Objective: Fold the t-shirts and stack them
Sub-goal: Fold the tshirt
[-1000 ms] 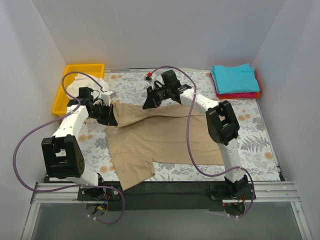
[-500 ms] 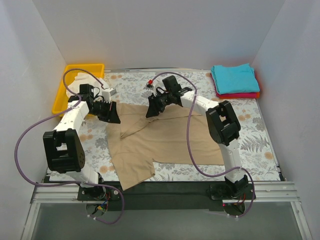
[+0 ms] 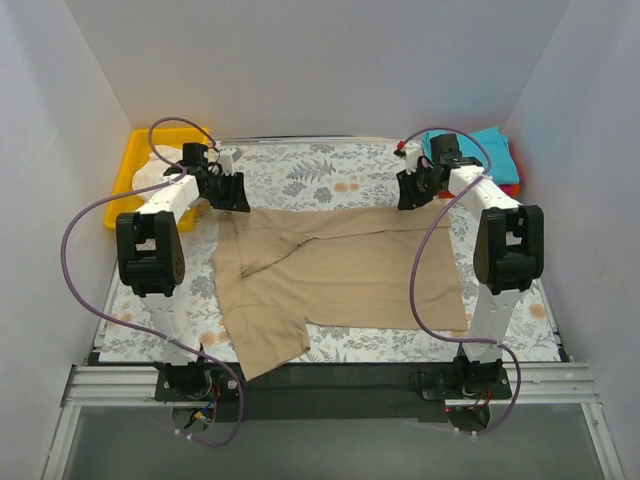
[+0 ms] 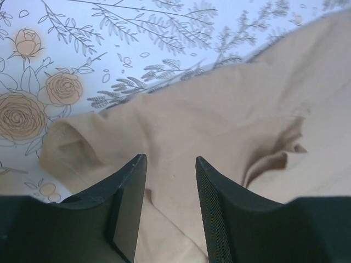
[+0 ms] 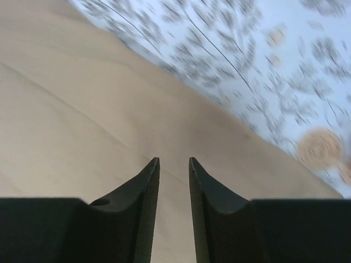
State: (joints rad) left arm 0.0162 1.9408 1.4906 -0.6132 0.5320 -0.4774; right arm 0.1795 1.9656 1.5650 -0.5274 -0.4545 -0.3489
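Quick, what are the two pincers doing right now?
Left pincer: open, empty, over the tan shirt.
Right pincer: slightly open, empty, over the same shirt.

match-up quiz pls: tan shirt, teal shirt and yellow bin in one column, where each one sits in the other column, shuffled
Things
1. large tan-khaki cloth t-shirt
2. folded teal cloth t-shirt
3. yellow plastic tray

Places
A. far left corner
B. spread out across the middle, between the two arms
C. far right corner

Pairs: 1-B, 2-C, 3-A
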